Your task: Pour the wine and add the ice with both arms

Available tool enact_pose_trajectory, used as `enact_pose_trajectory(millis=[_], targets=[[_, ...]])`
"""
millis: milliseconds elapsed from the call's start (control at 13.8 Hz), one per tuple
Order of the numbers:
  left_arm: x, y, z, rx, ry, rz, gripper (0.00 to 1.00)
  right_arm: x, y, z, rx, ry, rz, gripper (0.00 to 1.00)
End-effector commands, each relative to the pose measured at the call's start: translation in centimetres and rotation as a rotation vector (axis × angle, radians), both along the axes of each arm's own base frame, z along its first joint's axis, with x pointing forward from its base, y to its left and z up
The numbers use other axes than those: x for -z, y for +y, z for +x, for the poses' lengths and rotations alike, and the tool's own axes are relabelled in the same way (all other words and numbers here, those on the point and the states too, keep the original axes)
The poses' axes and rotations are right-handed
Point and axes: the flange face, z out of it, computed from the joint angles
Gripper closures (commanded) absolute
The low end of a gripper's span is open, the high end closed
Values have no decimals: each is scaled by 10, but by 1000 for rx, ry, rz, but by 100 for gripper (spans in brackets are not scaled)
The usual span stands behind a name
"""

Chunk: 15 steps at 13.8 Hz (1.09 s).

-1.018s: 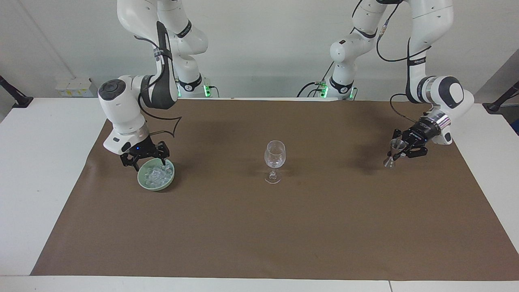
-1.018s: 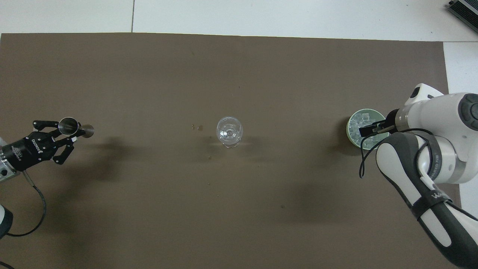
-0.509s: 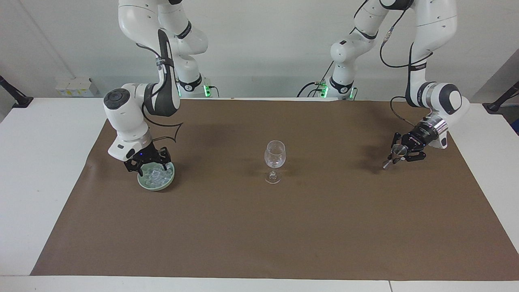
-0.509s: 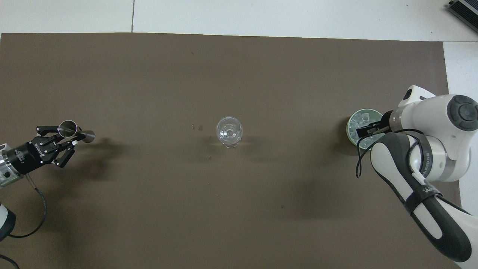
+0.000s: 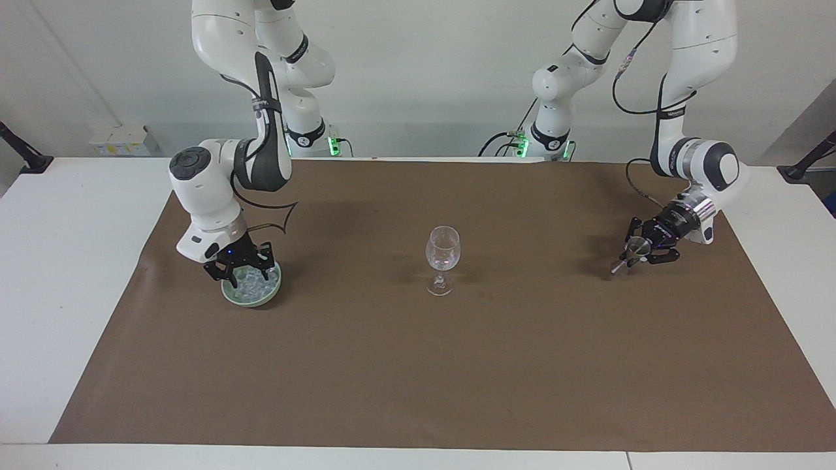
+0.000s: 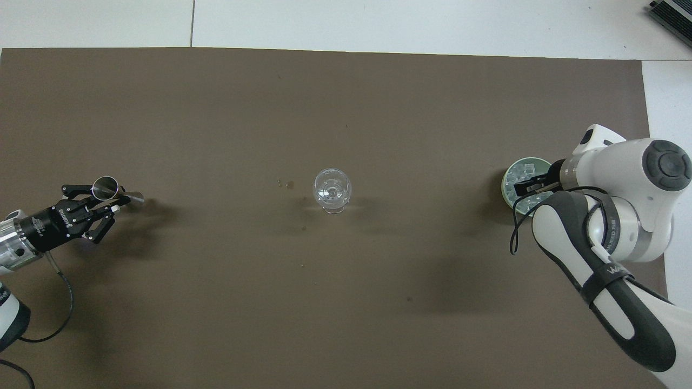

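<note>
The left gripper (image 5: 637,251) pinches a steel jigger (image 5: 632,251), its long axis tilted, lower cup toward the wine glass (image 5: 442,259). The right gripper (image 5: 240,274), jaws spread, reaches into the green bowl (image 5: 251,297) of ice (image 5: 248,281).

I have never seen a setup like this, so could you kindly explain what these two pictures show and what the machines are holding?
Two white robot arms work at a table under a brown mat. One picture faces them; the other looks down from above their end. A wine glass stands mid-mat. The left gripper grips a tilted metal jigger at its own end. The right gripper reaches into a green bowl of ice, fingers spread.
</note>
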Motion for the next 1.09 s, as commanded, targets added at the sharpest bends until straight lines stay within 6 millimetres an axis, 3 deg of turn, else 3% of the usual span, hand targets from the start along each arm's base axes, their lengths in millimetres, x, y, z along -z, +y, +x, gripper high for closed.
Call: enact_pose_trajectory(millis=[0, 218, 509, 654, 872, 1018], targets=[[4, 4, 7, 15, 7, -32, 100, 3, -1, -1, -16, -14, 20, 34], [9, 4, 6, 11, 18, -38, 100, 3, -1, -1, -16, -14, 20, 46], [14, 4, 6, 9, 28, -45, 100, 3, -1, -1, -14, -11, 22, 75], [14, 2, 6, 9, 29, -46, 100, 2, -1, -1, -12, -11, 22, 81], [19, 3, 5, 5, 37, -53, 91, 1, -1, 0, -11, -11, 22, 91], [21, 3, 5, 3, 40, -57, 90, -11, 0, 4, -10, -6, 26, 100]])
